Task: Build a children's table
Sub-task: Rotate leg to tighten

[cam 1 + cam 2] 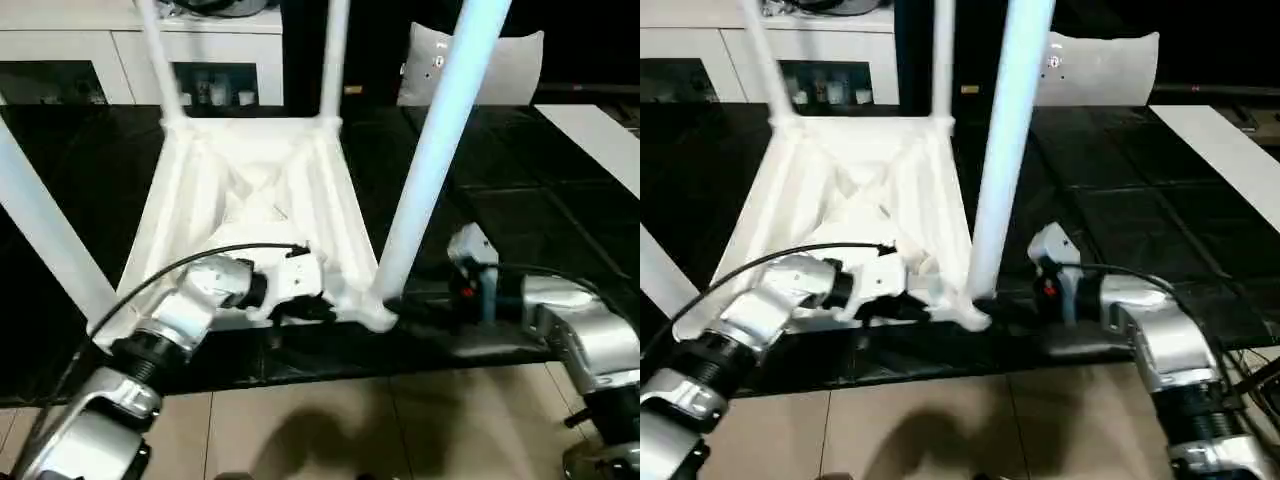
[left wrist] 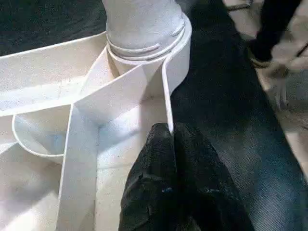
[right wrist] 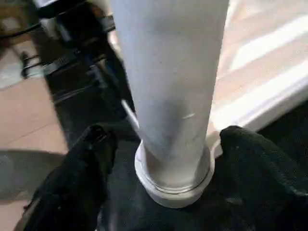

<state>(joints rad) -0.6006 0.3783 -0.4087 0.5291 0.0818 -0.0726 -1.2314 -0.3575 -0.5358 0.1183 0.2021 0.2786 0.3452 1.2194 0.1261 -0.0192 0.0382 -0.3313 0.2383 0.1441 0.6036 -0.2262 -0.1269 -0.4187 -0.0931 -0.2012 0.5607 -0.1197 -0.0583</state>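
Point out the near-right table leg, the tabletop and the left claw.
Near-right leg (image 1: 430,150), left eye view, mid-shaft.
Tabletop (image 1: 190,190), left eye view, ribbed underside.
Left claw (image 2: 172,139), left wrist view, fingertips at the rim.

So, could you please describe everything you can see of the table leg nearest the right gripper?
The leg is a long, round, smooth white plastic post, standing upright and seated in the near corner socket of the upturned tabletop. Its base shows thread rings at the socket. The right gripper straddles the base, its fingers apart on either side, not pressing it.
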